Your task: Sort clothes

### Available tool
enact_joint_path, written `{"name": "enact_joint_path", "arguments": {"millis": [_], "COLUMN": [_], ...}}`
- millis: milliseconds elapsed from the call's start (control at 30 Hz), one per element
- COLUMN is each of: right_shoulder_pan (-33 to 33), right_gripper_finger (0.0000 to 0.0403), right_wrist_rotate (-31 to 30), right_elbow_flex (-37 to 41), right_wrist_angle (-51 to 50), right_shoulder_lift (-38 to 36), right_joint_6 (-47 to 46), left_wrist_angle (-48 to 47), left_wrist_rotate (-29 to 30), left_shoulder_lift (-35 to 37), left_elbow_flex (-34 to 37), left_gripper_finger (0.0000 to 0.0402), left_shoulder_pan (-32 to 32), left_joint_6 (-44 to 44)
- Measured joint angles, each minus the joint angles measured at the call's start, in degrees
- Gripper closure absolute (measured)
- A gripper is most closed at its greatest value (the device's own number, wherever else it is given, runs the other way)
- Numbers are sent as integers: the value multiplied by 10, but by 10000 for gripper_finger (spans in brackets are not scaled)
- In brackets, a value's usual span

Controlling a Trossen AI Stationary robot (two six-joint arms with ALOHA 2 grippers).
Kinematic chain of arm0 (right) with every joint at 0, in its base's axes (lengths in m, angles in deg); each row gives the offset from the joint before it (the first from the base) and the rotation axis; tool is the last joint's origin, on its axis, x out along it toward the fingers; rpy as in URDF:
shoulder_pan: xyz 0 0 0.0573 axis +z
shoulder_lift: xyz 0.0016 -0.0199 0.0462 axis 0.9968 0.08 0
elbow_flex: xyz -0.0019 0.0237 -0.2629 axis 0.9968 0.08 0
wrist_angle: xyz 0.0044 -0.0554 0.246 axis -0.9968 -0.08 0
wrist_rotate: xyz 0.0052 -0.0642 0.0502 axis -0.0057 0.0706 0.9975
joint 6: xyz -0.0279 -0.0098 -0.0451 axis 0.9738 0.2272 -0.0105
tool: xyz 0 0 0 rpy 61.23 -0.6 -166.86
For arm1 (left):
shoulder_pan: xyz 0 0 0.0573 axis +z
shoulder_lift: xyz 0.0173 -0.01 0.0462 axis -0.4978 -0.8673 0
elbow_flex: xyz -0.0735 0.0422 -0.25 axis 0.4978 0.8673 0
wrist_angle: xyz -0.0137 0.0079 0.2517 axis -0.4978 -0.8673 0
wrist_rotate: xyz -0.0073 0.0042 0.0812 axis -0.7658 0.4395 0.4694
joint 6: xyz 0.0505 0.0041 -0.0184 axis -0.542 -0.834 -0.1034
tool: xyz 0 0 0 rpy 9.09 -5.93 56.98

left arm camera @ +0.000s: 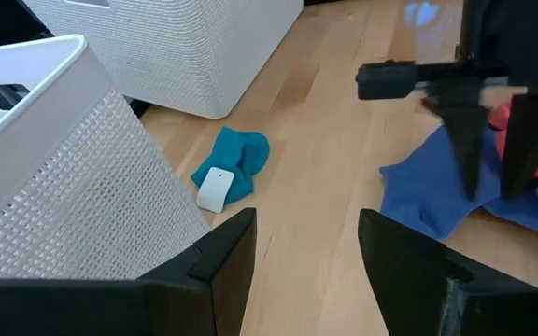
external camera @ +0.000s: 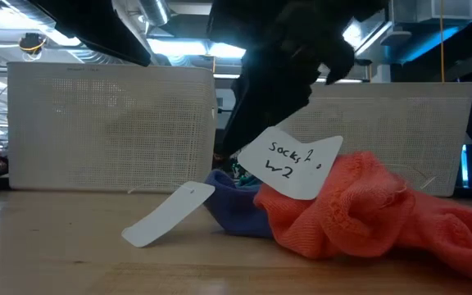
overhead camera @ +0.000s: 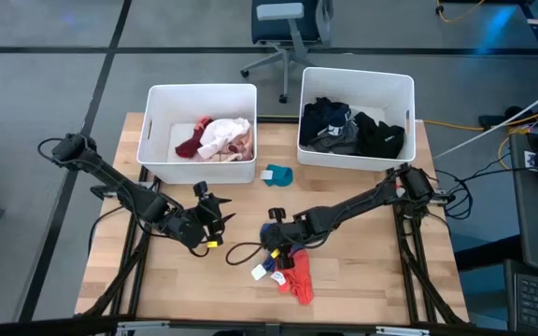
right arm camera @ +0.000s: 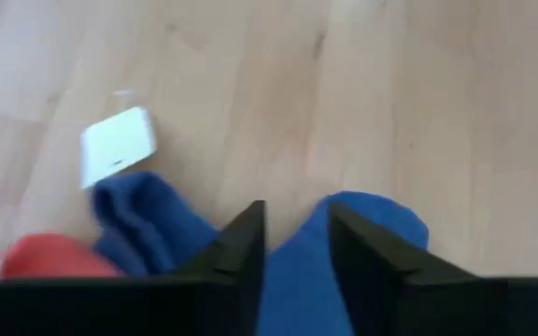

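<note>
A blue sock [right arm camera: 367, 219] and an orange-red sock [overhead camera: 299, 280] lie bunched together on the wooden table, near its front edge. Each has a white paper tag [external camera: 293, 164]. My right gripper [right arm camera: 297, 233] slants down over the blue sock, open by a narrow gap in which blue fabric shows. A teal sock [overhead camera: 278, 175] with a white tag lies flat between the two bins. My left gripper [overhead camera: 215, 222] hovers open to the left of the socks, holding nothing. My right gripper comes at the blue sock [left arm camera: 428, 201] from above, slanting down, with its fingertips [left arm camera: 470, 182] low over the fabric. Whether they touch it, I cannot tell.
Two white bins stand at the table's far edge. The left bin [overhead camera: 157, 131] holds maroon, white and pink clothes, and the right bin [overhead camera: 358, 77] holds black and grey ones. Bare wood lies between the bins and the socks. An office chair stands behind the table.
</note>
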Motion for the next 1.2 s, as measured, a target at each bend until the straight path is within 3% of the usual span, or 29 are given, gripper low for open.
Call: {"name": "enact_joint_path", "arguments": {"millis": [167,333,467,733,867,1200], "right_shoulder_pan": [-3,-12,-17,-18,-18,-17], "right_gripper_finger": [208,177,215,389,378,396], "right_wrist_rotate": [-34,-58,-74,-94,-102,-171], "right_elbow_flex": [0,1,1,1,-17,-93], "right_wrist_angle": [8,0,0,-5,-37,-130], "right_shoulder_lift": [22,51,56,56,52,-14], "right_joint_6": [-28,-32,-28,-2,5,55], "left_wrist_angle": [0,0,0,0,0,0], "left_wrist_rotate": [0,0,0,0,0,0], "left_shoulder_lift": [0,0,0,0,0,0], "left_elbow_flex": [0,0,0,0,0,0], "left_gripper_finger": [222,222,222,222,222,222], "left_shoulder_pan": [0,0,0,0,0,0], "left_joint_6": [0,0,0,0,0,0]}}
